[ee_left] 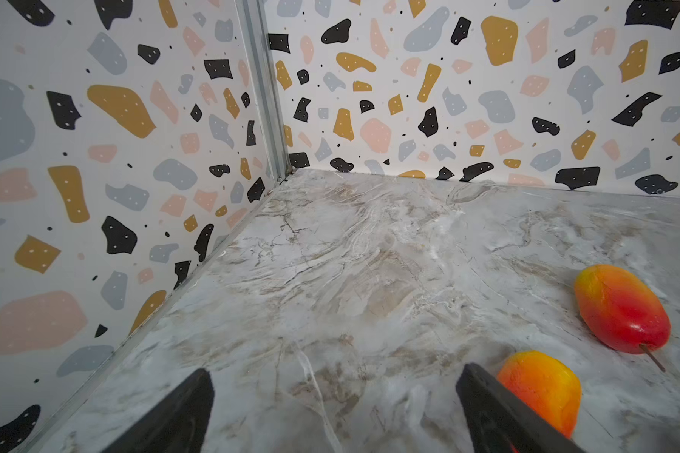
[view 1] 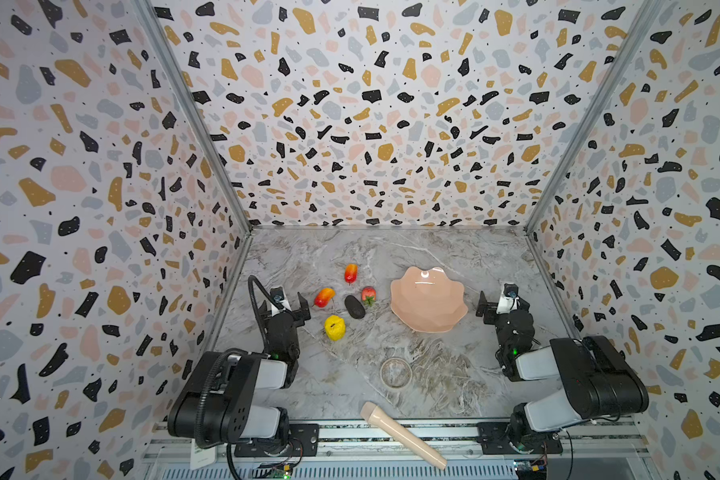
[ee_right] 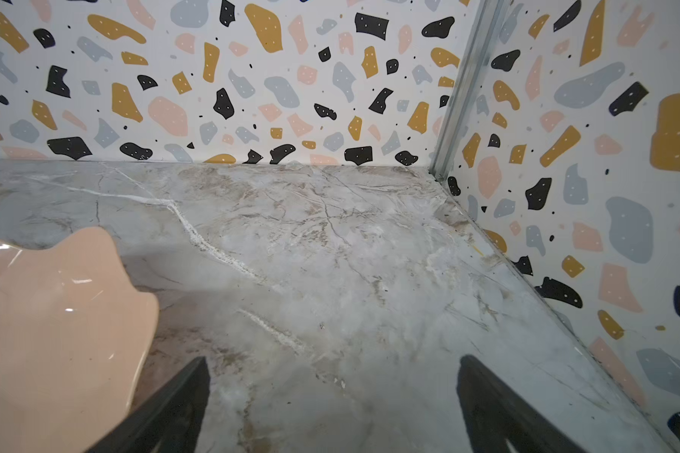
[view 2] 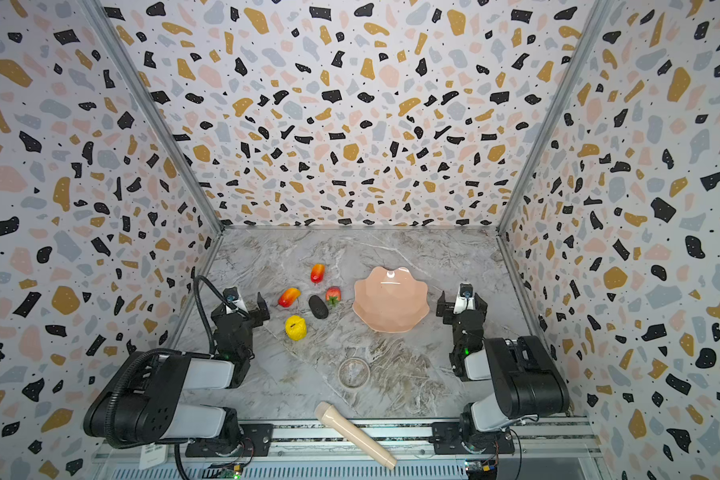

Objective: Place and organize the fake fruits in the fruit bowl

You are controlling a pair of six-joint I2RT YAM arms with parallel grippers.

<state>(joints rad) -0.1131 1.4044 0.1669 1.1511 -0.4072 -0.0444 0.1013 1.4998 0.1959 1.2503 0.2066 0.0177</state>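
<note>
Only both top views show all fake fruits [view 2: 318,307], left of centre: upper mango [view 1: 350,273], lower mango [view 1: 324,297], strawberry [view 1: 368,295], avocado [view 1: 354,307], yellow fruit [view 1: 335,327]. The left wrist view catches just the mangoes. The fruit bowl [view 1: 428,301] (glossy peach, scalloped rim) sits right of centre. Left gripper [ee_left: 330,392] and right gripper [ee_right: 330,376] gape, grasping nothing.

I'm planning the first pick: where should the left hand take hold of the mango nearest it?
Take the nearer mango across its narrow middle, coming straight down with the open left hand. It lies flat, long axis slanted, with bare table on both long sides; its tapered ends would likely slip.
</note>
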